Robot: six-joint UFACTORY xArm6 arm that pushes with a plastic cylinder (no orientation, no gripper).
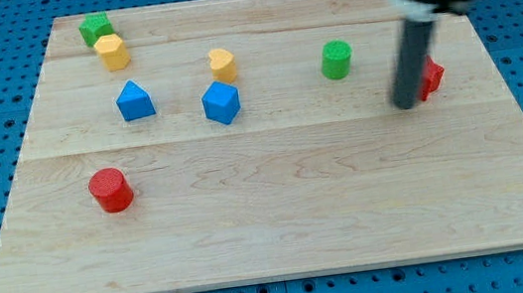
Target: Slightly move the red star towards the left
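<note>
Near edge of the surface is lying bare. Farther up, my tip is standing just left of the red star, partly covering it. No gripper fitted. Leftward push is seemingly not started; tip needs the star's right side.

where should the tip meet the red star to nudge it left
Push, not grip: the red star lies near the board's right edge, partly hidden behind the rod. My tip sits at the star's left, the wrong side. Bring it round to the star's right face, level with its middle, and push toward the view's left. The green cylinder is the nearest block that way, so keep the push short.
</note>
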